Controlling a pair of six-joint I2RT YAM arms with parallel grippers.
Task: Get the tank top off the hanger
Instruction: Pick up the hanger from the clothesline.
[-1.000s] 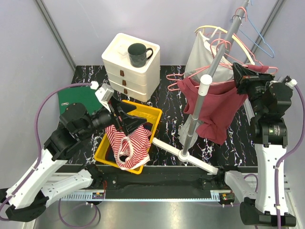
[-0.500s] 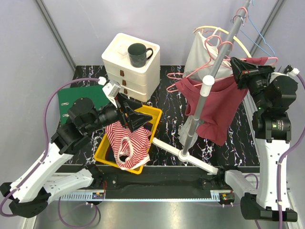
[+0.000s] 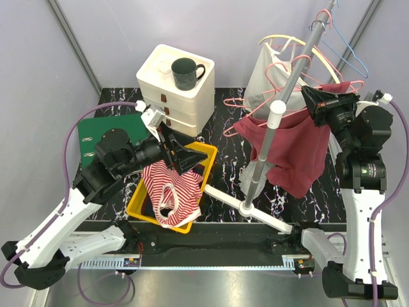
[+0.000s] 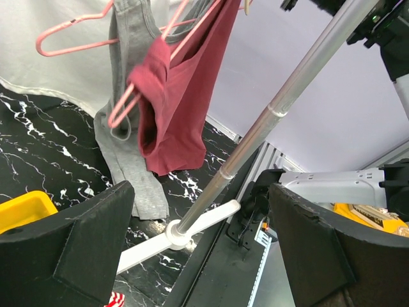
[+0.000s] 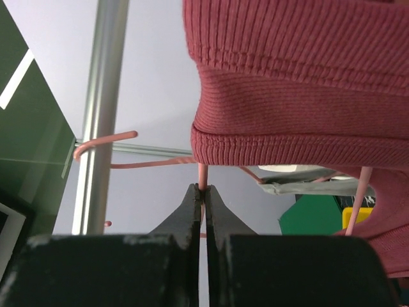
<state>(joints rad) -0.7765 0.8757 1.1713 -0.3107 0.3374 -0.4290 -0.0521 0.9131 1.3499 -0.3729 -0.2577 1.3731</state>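
Note:
A maroon tank top [image 3: 294, 144] hangs on a pink wire hanger [image 3: 250, 110] beside the slanted rack pole [image 3: 287, 89]. My right gripper [image 3: 309, 96] is shut on the hanger's wire at the top's right shoulder. The right wrist view shows the thin pink wire [image 5: 202, 174] pinched at the tips of my right gripper [image 5: 204, 190], just under the ribbed hem of the top [image 5: 300, 77]. My left gripper [image 3: 189, 157] is open and empty over the yellow bin, pointing at the rack. In its wrist view the top [image 4: 176, 109] and hanger [image 4: 124, 105] hang well ahead of the left gripper [image 4: 201, 211].
A yellow bin [image 3: 203, 153] holds a red-and-white striped garment [image 3: 169, 188]. White drawers [image 3: 172, 96] carry a dark mug [image 3: 185, 72]. A green folder [image 3: 96, 131] lies at the left. A grey garment [image 3: 268, 70] and spare hangers [image 3: 345, 54] hang on the rack above its white base [image 3: 246, 206].
My left arm has barely moved over the bin, gripper still open. My right gripper has barely moved, still shut on the hanger.

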